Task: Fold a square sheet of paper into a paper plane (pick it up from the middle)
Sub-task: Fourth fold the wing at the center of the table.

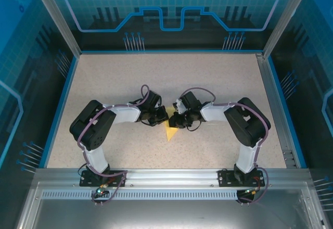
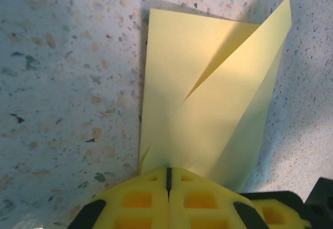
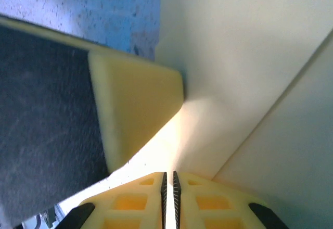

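The pale-yellow sheet of paper is folded and lies between both grippers at mid-table, its pointed tip aimed at the near edge. In the left wrist view the paper shows a diagonal flap lying over a flat layer, above the speckled table. My left gripper is shut on its left edge. My right gripper is part open by the paper, with the serrated pads a little apart. The left gripper's yellow finger sits just beside it. From above, the left gripper and right gripper nearly meet.
The speckled beige table spreads out all round the arms. A blue rim and metal posts frame it, with transparent enclosure walls behind. The aluminium base rail runs along the near edge.
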Robot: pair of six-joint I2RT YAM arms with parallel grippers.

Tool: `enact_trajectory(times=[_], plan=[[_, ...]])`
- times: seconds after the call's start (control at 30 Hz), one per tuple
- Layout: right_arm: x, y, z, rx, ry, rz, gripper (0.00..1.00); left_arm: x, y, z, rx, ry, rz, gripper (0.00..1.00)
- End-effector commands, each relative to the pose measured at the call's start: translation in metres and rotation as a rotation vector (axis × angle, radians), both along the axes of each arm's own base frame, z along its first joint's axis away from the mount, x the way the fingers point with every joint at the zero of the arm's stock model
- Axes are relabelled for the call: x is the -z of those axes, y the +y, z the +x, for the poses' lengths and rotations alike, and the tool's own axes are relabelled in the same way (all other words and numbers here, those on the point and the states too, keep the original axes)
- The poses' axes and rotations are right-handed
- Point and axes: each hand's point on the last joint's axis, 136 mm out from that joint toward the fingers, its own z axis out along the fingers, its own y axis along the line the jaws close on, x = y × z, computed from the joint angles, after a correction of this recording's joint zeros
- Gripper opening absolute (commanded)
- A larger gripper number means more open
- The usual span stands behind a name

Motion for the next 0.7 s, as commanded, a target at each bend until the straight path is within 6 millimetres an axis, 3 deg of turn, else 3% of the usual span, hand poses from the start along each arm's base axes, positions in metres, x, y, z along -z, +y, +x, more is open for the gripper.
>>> enact_trajectory(times=[0.0, 0.17, 0.4, 0.5, 0.67], plan=[[-0.010, 0.009, -0.016, -0.032, 0.011, 0.032, 0.15, 0.033, 0.022, -0.024, -0.001, 0.095, 0.115, 0.04], [0.001, 0.013, -0.024, -0.044, 0.034, 0.019, 0.15, 0.033, 0.021, -0.023, -0.003, 0.093, 0.111, 0.04], [0.036, -0.008, -0.032, -0.015, 0.079, -0.131, 0.15, 0.031, 0.020, -0.022, 0.000, 0.091, 0.107, 0.04], [0.035, -0.009, -0.038, -0.017, 0.081, -0.116, 0.15, 0.030, 0.020, -0.021, 0.000, 0.090, 0.107, 0.04], [0.013, 0.000, -0.040, -0.041, 0.047, -0.051, 0.15, 0.029, 0.019, -0.021, -0.001, 0.089, 0.104, 0.04]])
